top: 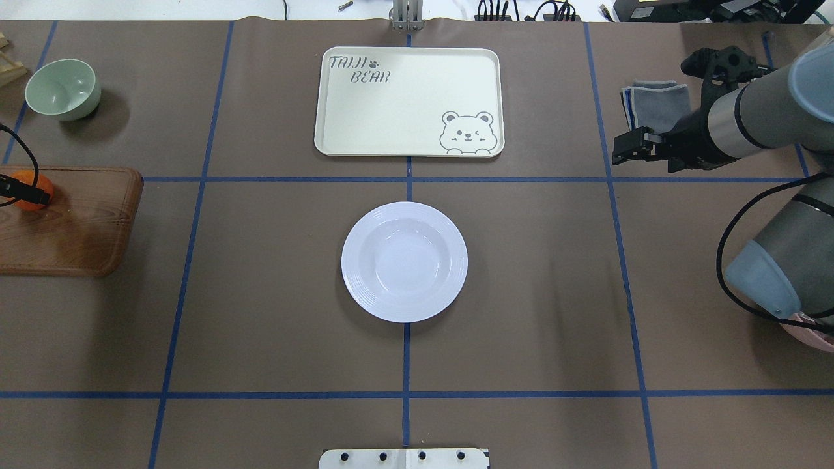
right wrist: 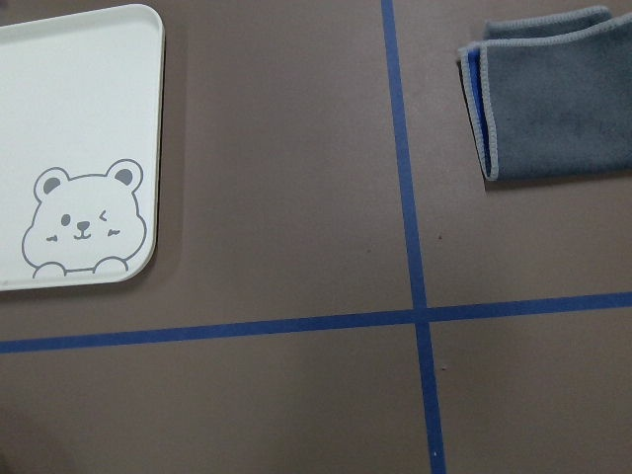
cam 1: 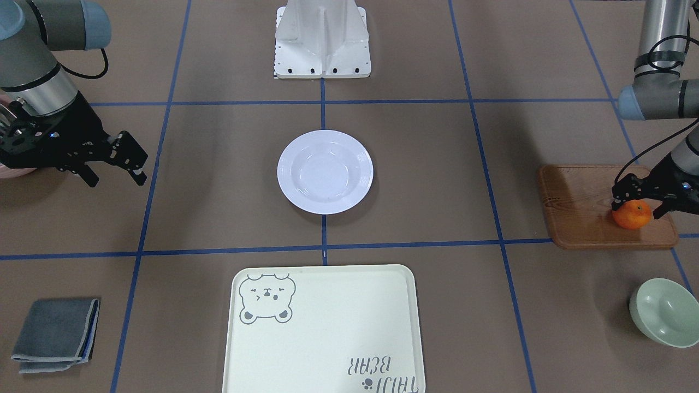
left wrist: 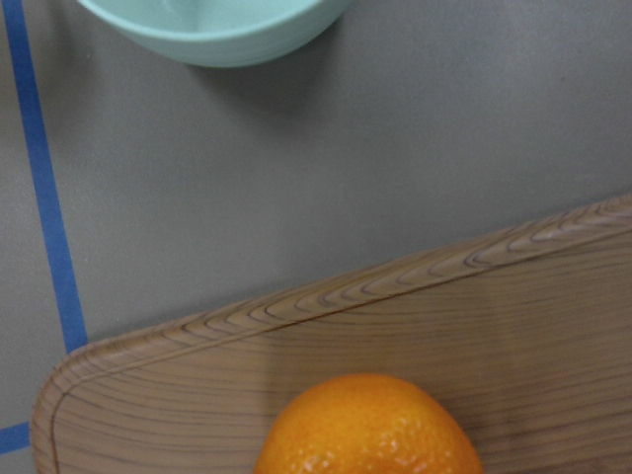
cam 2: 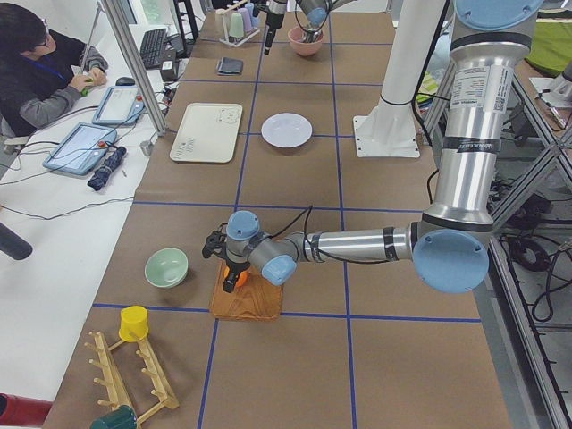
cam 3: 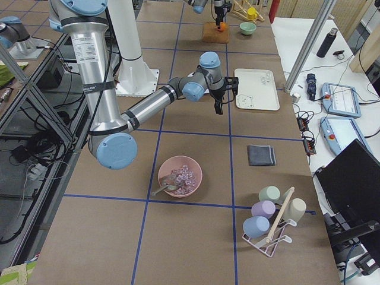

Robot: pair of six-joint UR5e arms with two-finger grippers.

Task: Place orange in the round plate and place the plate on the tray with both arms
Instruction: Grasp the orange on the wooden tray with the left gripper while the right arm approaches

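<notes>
The orange (cam 1: 632, 214) rests on a brown wooden board (cam 1: 581, 218) at the table's left end; it fills the bottom of the left wrist view (left wrist: 367, 425). My left gripper (cam 1: 637, 209) is down at the orange, open, with one finger on each side of it. The white round plate (cam 1: 325, 172) lies empty at the table's centre. Beyond it lies the cream bear tray (top: 404, 111), also empty. My right gripper (cam 1: 114, 177) hovers open above the table's right side, well away from the plate, holding nothing. Its camera sees the tray's corner (right wrist: 69, 109).
A pale green bowl (cam 1: 663, 312) stands near the wooden board. A folded grey cloth (cam 1: 54, 334) lies at the far right. A pink bowl (cam 3: 180, 176) sits under the right arm. The white robot base (cam 1: 322, 41) stands on the near side of the plate. A person (cam 2: 36, 71) sits beside the table.
</notes>
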